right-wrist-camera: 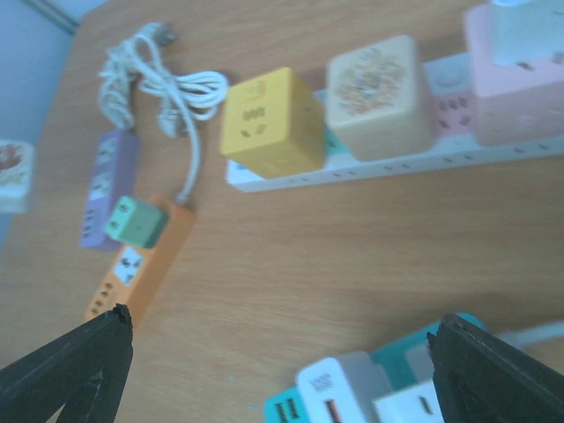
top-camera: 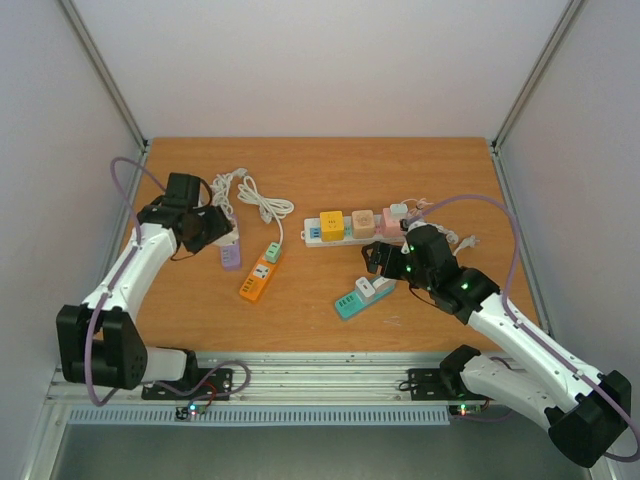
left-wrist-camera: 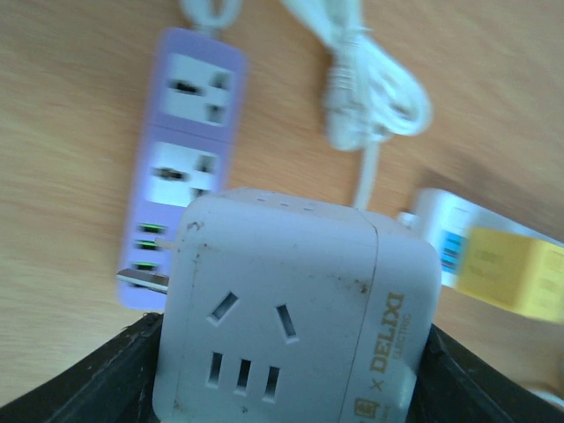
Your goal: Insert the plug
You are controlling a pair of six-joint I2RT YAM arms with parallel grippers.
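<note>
Left tool (left-wrist-camera: 291, 383) grips the white cube adapter (left-wrist-camera: 282, 291) by its flat side faces, just above the purple power strip (left-wrist-camera: 189, 132); it looks rigid, light, probably slippery. Right tool (right-wrist-camera: 280, 317) hangs open.

Top view high over the near edge, facing down, left wrist tight on plug (left-wrist-camera: 291, 308), right wrist low over table (right-wrist-camera: 308, 238), all share purple strip (left-wrist-camera: 189, 150).

Left arm (top-camera: 120, 275), at 8 o'clock, and right arm (top-camera: 520, 335), at 4 o'clock, have white shells and black joints. A lilac cable (top-camera: 118, 175) runs along each. Green lights (top-camera: 463, 288) dot the right wrist. Right gripper (right-wrist-camera: 280, 315) fingers (right-wrist-camera: 79, 370) are matte black wedges.
</note>
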